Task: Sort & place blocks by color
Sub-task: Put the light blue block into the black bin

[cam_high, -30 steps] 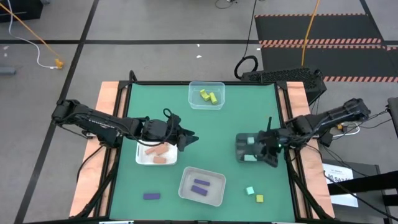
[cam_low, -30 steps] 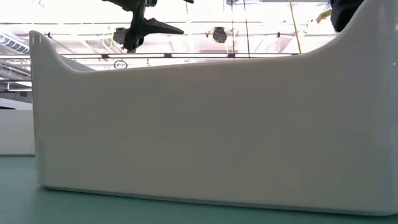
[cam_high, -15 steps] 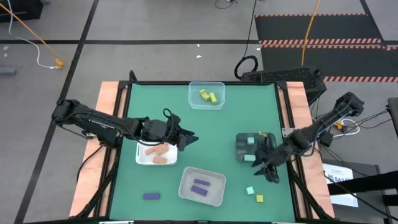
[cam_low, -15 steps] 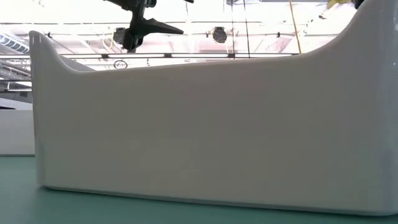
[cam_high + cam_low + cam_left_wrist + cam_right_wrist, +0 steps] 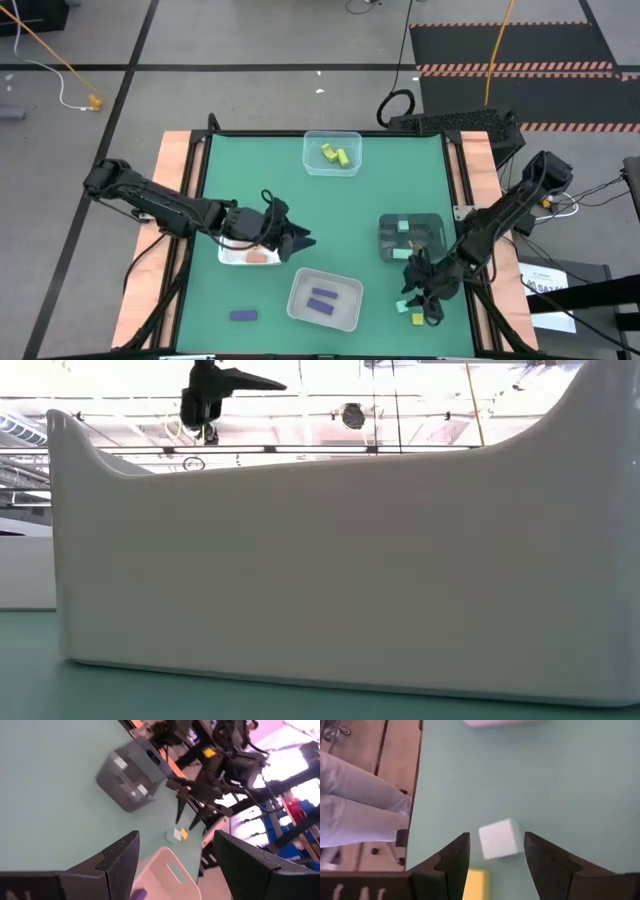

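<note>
My right gripper (image 5: pixel 420 293) hangs open just over a loose mint cube (image 5: pixel 497 838) near the table's front right. Its two fingers are still above the cube without touching it. A yellow block (image 5: pixel 476 880) lies beside the cube. A loose purple block (image 5: pixel 243 315) lies at the front left. My left gripper (image 5: pixel 303 240) is open and holds nothing, beside the white tray (image 5: pixel 238 258) that holds salmon blocks (image 5: pixel 262 257). Purple blocks (image 5: pixel 322 298) lie in the front tray (image 5: pixel 300 310), mint ones (image 5: pixel 404 227) in the dark tray (image 5: pixel 385 240), and yellow ones (image 5: pixel 335 154) in the clear tray (image 5: pixel 312 165).
In the low view a white tray's wall (image 5: pixel 320 560) fills most of the picture, with my left gripper (image 5: pixel 215 385) showing above it. Wooden strips (image 5: pixel 172 180) run along the table's left and right sides. Open green tabletop (image 5: pixel 340 215) lies between the trays.
My right gripper has swung from over the dark tray toward the table's near edge and come down over the loose mint cube and yellow block. My left gripper has shifted a little toward the near edge, still open.
</note>
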Robot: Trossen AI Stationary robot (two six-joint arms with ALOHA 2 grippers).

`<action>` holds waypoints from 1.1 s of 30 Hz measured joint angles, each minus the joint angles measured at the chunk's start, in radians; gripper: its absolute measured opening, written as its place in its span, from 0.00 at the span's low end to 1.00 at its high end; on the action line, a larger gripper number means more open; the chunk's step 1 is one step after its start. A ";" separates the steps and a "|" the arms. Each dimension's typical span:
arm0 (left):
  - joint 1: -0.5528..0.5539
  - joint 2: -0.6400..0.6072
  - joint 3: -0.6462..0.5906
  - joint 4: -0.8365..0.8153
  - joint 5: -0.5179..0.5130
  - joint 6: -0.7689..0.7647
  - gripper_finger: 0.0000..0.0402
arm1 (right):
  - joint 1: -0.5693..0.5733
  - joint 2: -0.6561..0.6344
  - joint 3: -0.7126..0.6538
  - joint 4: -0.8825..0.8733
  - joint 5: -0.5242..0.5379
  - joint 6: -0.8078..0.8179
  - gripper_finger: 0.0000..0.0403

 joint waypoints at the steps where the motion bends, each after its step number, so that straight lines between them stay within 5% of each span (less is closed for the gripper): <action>1: -0.013 0.000 0.000 0.000 0.000 0.001 0.64 | 0.006 0.021 0.000 0.010 -0.014 0.043 0.44; 5: -0.061 0.000 0.000 -0.002 0.000 0.025 0.64 | 0.033 0.083 0.000 0.053 -0.034 0.191 0.48; 13: -0.109 0.000 0.000 -0.029 0.000 0.020 0.64 | 0.052 0.114 0.031 0.317 0.111 0.170 0.56; 24: -0.116 0.000 0.000 -0.031 0.000 0.015 0.64 | 0.051 0.118 0.263 -0.050 0.129 -0.090 0.59; 33: -0.116 0.000 0.000 -0.031 0.000 0.005 0.64 | 0.053 0.224 0.271 -0.159 0.097 -0.220 0.59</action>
